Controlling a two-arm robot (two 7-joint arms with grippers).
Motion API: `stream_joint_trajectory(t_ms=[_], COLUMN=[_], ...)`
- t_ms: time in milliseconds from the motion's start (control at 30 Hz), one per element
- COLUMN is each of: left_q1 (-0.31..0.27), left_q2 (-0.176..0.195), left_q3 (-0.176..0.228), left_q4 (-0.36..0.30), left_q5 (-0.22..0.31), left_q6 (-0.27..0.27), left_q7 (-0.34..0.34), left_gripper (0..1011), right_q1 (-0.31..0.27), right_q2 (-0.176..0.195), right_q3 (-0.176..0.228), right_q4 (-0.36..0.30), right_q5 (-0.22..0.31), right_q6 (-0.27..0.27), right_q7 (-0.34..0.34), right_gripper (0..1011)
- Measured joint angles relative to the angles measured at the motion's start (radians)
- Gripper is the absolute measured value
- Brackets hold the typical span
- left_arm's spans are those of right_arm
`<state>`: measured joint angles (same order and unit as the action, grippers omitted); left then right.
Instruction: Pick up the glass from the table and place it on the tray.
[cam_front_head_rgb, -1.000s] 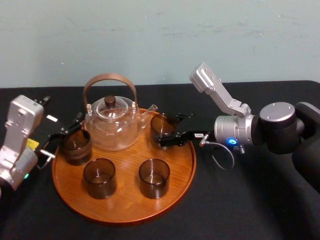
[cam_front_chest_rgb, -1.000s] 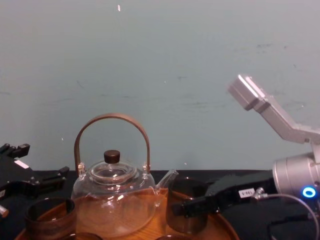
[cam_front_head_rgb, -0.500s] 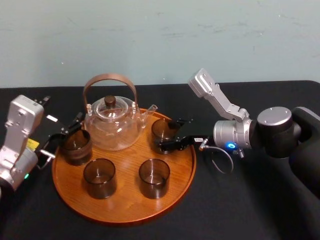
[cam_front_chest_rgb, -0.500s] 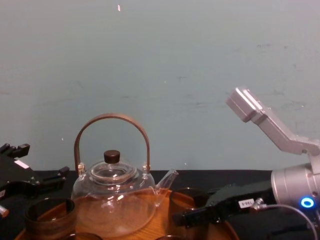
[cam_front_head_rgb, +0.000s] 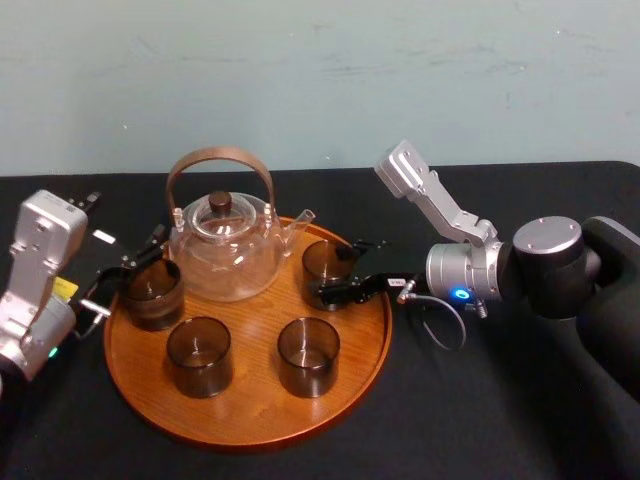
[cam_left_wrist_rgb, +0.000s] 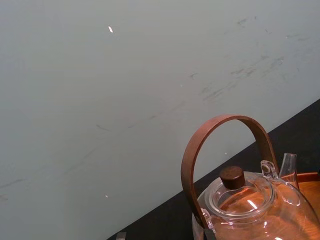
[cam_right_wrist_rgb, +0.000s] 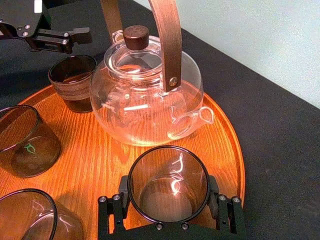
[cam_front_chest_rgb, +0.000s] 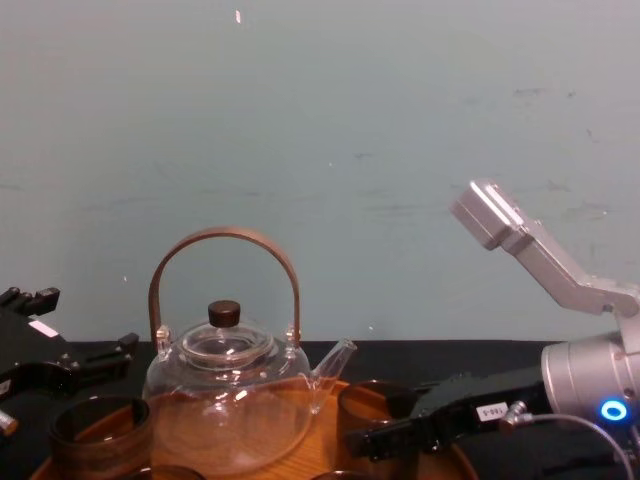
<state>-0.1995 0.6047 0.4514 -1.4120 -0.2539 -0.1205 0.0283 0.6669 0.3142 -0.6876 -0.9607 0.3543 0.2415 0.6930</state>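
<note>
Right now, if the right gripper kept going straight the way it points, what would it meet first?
The glass sitting inside the right gripper on the tray. Straight behind it comes the teapot, though depth is hard to judge. The left gripper sits by the tray's other edge.

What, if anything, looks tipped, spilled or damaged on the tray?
Nothing stands out. The teapot and four glasses stand upright on the tray. The right gripper surrounds the spout-side glass; the left gripper sits by the tray.
</note>
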Motion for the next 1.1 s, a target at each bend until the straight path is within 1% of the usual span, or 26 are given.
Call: stream_joint_trajectory(t_ms=[133,167,200,267,300,833,933,1100], left_q1=[0.0,0.0,0.0,0.0,0.0,0.0,0.0,0.0], left_q2=[0.0,0.0,0.0,0.0,0.0,0.0,0.0,0.0], left_q3=[0.0,0.0,0.0,0.0,0.0,0.0,0.0,0.0], left_q4=[0.0,0.0,0.0,0.0,0.0,0.0,0.0,0.0], left_q5=[0.0,0.0,0.0,0.0,0.0,0.0,0.0,0.0], left_q6=[0.0,0.0,0.0,0.0,0.0,0.0,0.0,0.0], left_q7=[0.0,0.0,0.0,0.0,0.0,0.0,0.0,0.0], left_gripper=[1002,1001,1001,1001,1001,1001,1001,1001], right_q1=[0.0,0.0,0.0,0.0,0.0,0.0,-0.011,-0.035], right_q2=[0.0,0.001,0.001,0.001,0.001,0.002,0.023,0.061], right_q3=[0.0,0.0,0.0,0.0,0.0,0.0,0.01,0.017], right_q4=[0.0,0.0,0.0,0.0,0.0,-0.002,-0.031,-0.087], right_q5=[0.0,0.0,0.0,0.0,0.0,0.001,0.014,0.027], right_q6=[0.0,0.002,0.002,0.002,0.002,0.002,0.0,0.004], right_q7=[0.0,-0.001,-0.001,-0.001,-0.001,0.001,0.027,0.044], right_gripper=[911,938,938,995,1002,1002,1002,1002])
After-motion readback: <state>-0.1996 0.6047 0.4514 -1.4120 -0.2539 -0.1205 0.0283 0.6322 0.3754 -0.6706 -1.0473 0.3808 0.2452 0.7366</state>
